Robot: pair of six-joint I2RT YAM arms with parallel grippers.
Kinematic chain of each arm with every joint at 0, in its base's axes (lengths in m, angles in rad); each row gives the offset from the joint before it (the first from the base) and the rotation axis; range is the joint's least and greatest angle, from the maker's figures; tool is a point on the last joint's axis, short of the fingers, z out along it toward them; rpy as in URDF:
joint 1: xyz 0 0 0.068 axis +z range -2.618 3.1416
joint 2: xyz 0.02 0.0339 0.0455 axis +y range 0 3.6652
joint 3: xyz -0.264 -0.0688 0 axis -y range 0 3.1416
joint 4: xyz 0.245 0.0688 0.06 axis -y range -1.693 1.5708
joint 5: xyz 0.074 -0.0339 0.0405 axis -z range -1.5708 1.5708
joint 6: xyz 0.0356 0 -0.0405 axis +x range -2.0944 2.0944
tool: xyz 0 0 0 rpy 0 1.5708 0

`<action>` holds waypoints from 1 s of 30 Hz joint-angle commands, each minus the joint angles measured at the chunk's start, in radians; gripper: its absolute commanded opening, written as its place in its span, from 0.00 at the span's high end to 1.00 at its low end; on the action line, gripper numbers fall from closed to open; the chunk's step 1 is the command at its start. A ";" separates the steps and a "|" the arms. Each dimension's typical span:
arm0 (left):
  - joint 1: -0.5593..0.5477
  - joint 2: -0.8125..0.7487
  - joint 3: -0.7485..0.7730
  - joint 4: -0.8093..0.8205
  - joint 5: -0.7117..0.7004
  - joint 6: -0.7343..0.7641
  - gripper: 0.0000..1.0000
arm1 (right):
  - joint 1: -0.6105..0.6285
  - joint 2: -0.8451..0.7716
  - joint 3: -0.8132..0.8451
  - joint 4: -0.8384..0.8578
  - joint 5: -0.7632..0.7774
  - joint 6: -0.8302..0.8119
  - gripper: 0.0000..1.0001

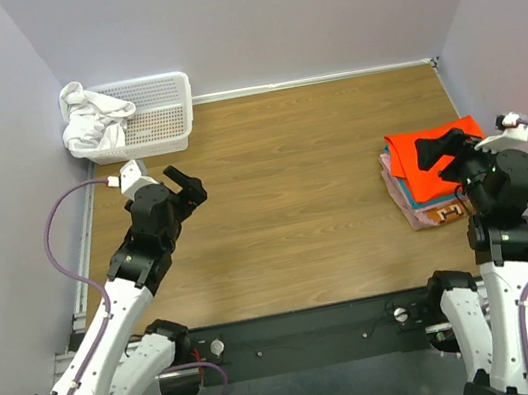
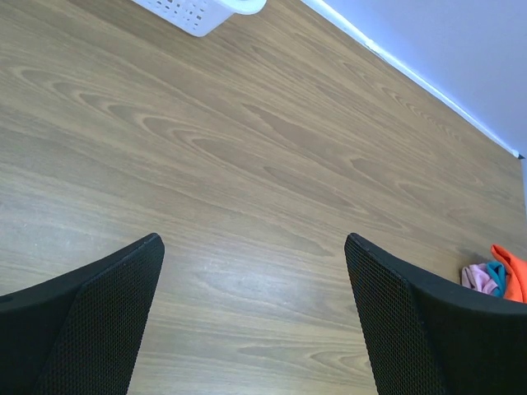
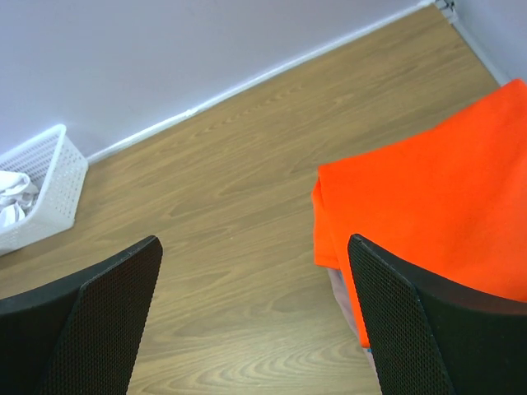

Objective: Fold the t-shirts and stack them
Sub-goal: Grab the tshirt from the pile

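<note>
Wood table (image 1: 295,202): basket (image 1: 169,112) far-left corner, folded shirt stack (image 1: 411,176) right.

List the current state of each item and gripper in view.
white t-shirt: crumpled, unfolded, lying in the basket and spilling over its left end.
basket: upright.
orange-red t-shirt: folded, on top of the stack.
stack: folded shirts piled up, edges slightly uneven.
left gripper: open, empty.
right gripper: open, empty, by the stack.

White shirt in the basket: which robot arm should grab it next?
Left, most likely. The left gripper hangs open and empty close to the basket, where the white shirt is draped over one end. The right gripper is far off, above the orange shirt.
</note>
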 commanded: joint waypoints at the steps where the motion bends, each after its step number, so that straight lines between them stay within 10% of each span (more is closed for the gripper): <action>1: 0.005 0.032 0.018 0.039 -0.017 0.005 0.02 | -0.008 0.047 0.000 -0.014 0.002 0.041 0.00; 16: 0.144 0.404 0.267 0.081 -0.108 0.100 0.02 | -0.008 0.074 -0.043 0.042 -0.033 0.149 0.00; 30: 0.459 1.022 0.895 -0.043 0.055 0.235 0.02 | -0.008 0.152 -0.073 0.043 -0.029 0.130 0.00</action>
